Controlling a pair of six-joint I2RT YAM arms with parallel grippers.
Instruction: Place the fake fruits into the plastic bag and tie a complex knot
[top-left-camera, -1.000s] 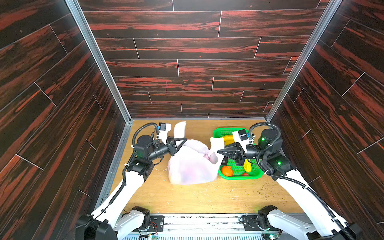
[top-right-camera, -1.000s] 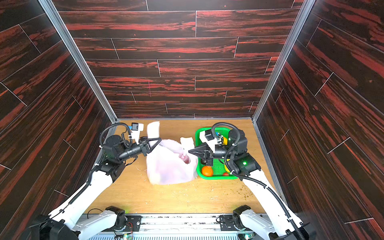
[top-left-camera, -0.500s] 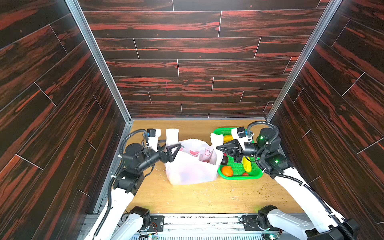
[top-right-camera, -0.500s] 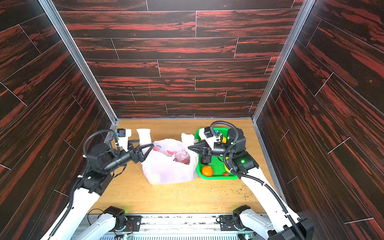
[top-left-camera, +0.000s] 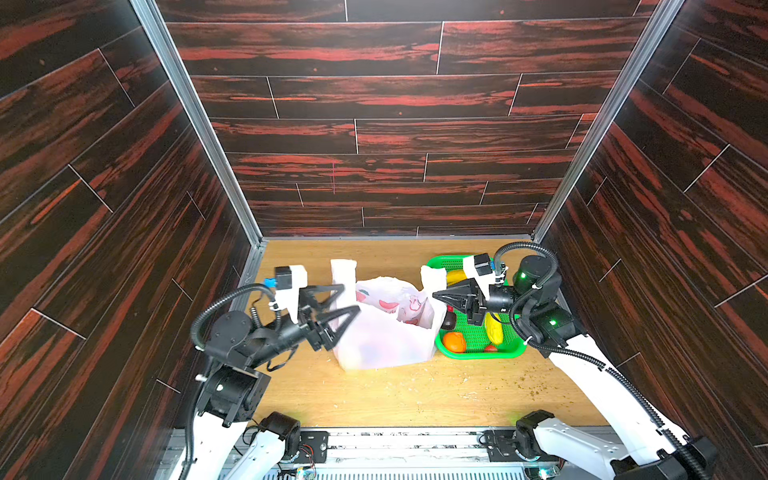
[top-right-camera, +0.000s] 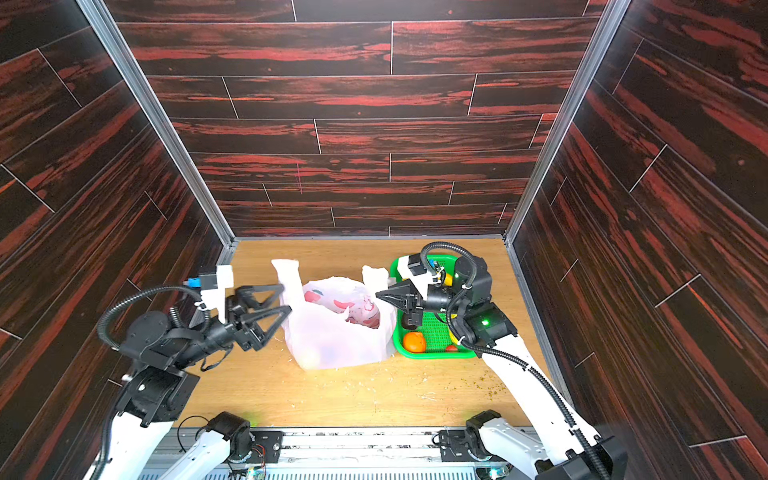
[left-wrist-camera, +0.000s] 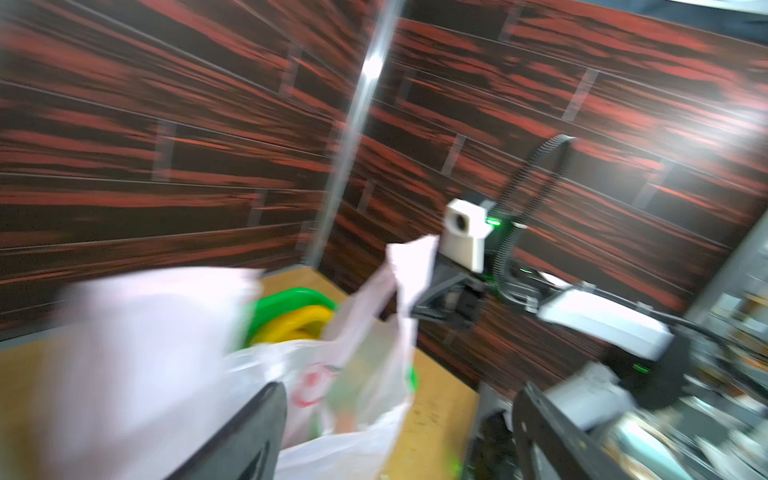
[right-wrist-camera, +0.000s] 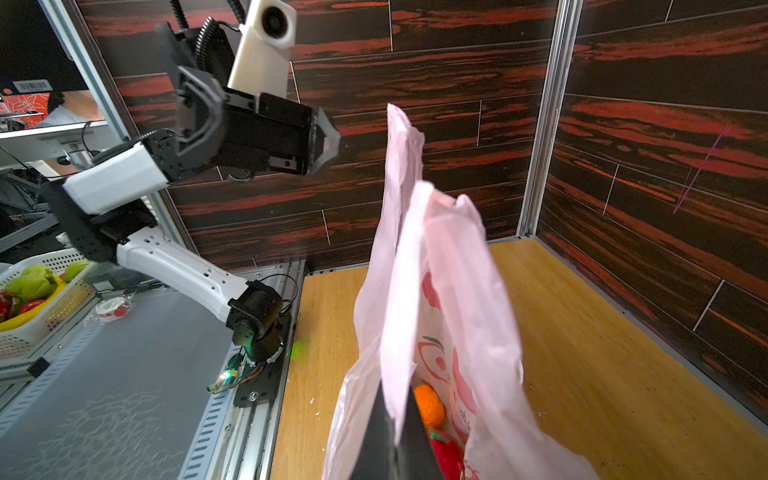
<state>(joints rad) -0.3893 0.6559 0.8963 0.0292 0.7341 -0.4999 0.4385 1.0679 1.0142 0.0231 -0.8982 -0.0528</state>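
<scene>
While left jaws wide, seemingly empty, right jaws tight on bag (top-left-camera: 382, 332)

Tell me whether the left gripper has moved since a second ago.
Yes. The left gripper has drawn back slightly from the green basket, toward the left wall, and now stands open by the plastic bag, its handle strip released.

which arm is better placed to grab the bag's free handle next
Left. The left gripper is open and empty beside the free handle strip of the plastic bag; the right gripper is shut on the other handle.
</scene>
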